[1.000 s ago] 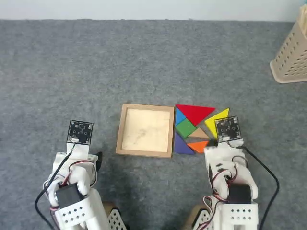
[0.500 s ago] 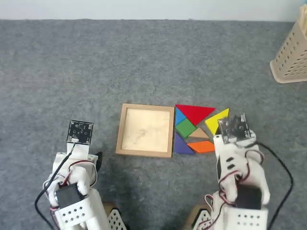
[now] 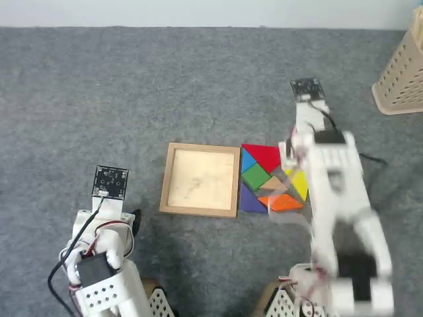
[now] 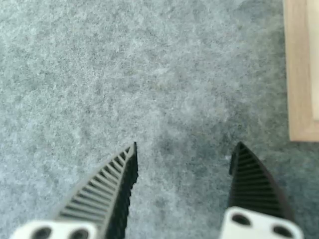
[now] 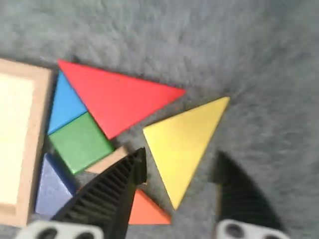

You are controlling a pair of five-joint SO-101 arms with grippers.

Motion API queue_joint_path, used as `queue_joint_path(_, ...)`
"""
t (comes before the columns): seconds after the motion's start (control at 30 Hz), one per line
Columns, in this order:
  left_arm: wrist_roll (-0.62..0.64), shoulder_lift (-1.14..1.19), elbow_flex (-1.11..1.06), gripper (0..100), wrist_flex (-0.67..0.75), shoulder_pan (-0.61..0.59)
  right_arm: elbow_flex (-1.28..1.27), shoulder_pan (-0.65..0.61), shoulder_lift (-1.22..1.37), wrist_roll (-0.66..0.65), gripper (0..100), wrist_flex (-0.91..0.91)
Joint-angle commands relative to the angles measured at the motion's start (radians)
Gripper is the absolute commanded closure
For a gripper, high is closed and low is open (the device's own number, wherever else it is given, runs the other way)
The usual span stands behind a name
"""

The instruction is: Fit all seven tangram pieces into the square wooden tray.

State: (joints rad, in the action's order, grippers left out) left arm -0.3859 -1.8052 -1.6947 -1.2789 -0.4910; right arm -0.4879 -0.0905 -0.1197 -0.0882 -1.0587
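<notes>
The square wooden tray (image 3: 201, 179) lies with nothing in it on the grey carpet. Just to its right the tangram pieces sit bunched together: red triangle (image 3: 264, 156), blue piece (image 3: 247, 160), green square (image 3: 255, 176), tan triangle (image 3: 273, 183), purple piece (image 3: 249, 198), orange piece (image 3: 281, 202) and yellow triangle (image 3: 299, 183). My right arm (image 3: 330, 178) stretches over the right side of the cluster. Its gripper (image 5: 179, 162) hangs open above the yellow triangle (image 5: 184, 139), beside the red triangle (image 5: 117, 102). My left gripper (image 4: 185, 149) is open over bare carpet near the tray's left edge (image 4: 299, 74).
A beige perforated basket (image 3: 402, 66) stands at the far right. Wide grey carpet lies beyond the tray. The left arm's base (image 3: 99, 271) sits at the near edge.
My right arm has swung forward from the near edge out over the cluster of pieces. The left arm, the tray and the pieces have not moved.
</notes>
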Motion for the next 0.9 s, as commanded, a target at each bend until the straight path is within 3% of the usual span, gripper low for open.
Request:
queue_joint_path(0.0, -0.009, -0.015, 0.008, 72, -0.003, -0.005, 0.307, -0.005, 0.288, 0.086, 60.8, -0.119)
queue_joint_path(0.1, -0.009, -0.015, 0.008, 72, -0.003, -0.005, 0.463, -0.008, 0.463, 0.155, 60.8, -0.176)
queue_joint_path(0.3, -0.009, -0.015, 0.008, 72, -0.003, -0.005, 0.634, -0.007, 0.639, 0.167, 60.8, -0.239)
queue_joint_path(0.47, -0.009, -0.015, 0.008, 72, -0.003, -0.005, 0.641, -0.013, 0.688, 0.169, 61.8, -0.242)
queue_joint_path(0.67, -0.009, -0.015, 0.008, 72, -0.003, -0.005, 0.62, 0.007, 0.688, 0.163, 72.5, -0.248)
queue_joint_path(0.87, -0.009, -0.015, 0.008, 72, -0.003, -0.005, 0.594, 0.004, 0.615, 0.135, 66.0, -0.24)
